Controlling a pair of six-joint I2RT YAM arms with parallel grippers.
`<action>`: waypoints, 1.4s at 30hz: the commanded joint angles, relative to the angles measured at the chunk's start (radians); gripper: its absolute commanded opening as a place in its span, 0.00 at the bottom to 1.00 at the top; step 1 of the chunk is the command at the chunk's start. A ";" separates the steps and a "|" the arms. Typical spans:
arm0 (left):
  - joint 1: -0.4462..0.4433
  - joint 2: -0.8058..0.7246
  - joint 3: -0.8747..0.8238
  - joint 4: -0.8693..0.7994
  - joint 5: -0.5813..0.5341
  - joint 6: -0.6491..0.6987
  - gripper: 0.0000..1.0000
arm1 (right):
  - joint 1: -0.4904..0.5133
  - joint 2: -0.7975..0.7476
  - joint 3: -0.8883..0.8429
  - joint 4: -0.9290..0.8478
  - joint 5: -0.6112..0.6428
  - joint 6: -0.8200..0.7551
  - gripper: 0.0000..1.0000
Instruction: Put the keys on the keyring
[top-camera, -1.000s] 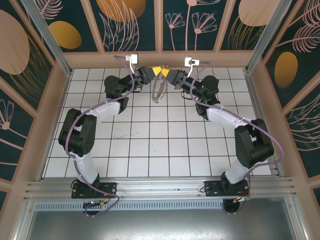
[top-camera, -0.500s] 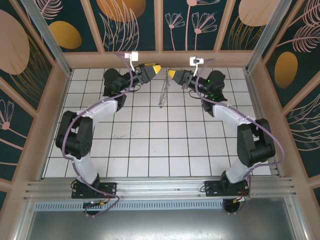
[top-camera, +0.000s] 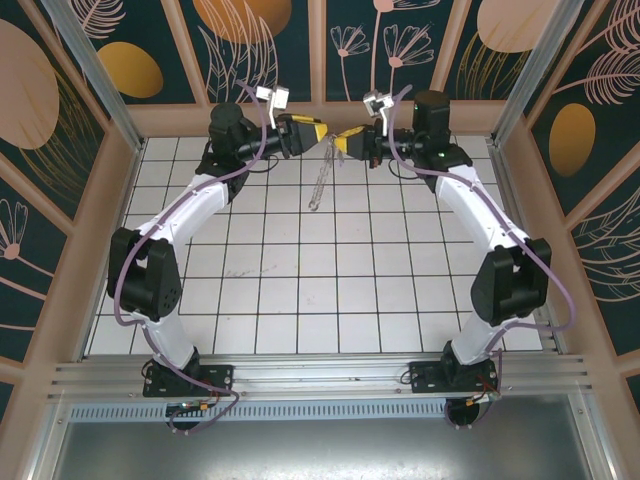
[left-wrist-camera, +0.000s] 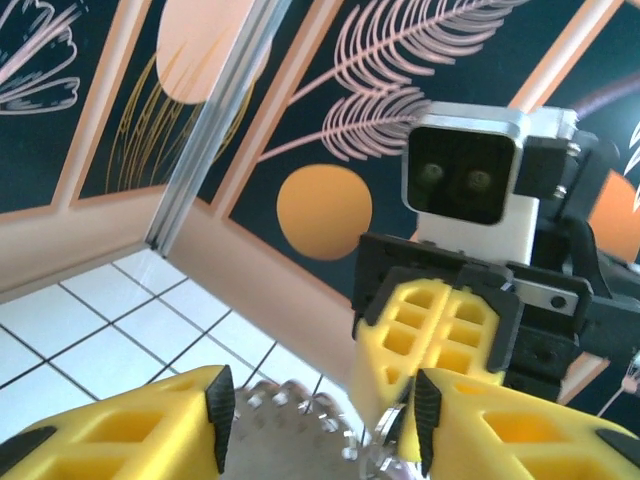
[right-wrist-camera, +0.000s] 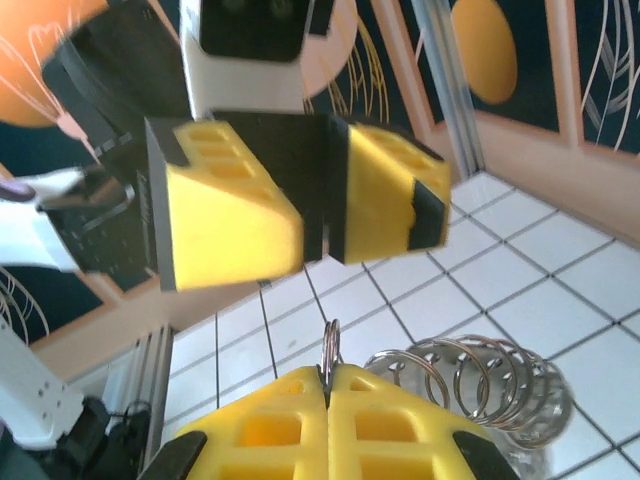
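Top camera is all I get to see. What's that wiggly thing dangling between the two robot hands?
Observer: That's the keyring. The right wrist camera shows the right hand shut tight on one of its thin metal rings.
Operator: Is it just one big ring?
Observer: Up close, its edge is lots of shiny little rings bunched side by side like a spring.
Operator: Is the other hand grabbing it too?
Observer: No. On the left wrist camera the left hand is open, with nothing squeezed in it.
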 joint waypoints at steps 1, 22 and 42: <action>0.004 0.018 0.027 -0.067 0.057 0.062 0.47 | -0.015 0.055 0.060 -0.206 -0.068 -0.157 0.00; 0.003 0.073 -0.065 0.059 0.112 -0.026 0.37 | -0.021 0.078 0.040 -0.121 -0.107 -0.096 0.00; -0.011 0.103 -0.102 0.185 0.145 -0.116 0.36 | -0.024 0.080 0.030 -0.077 -0.101 -0.066 0.00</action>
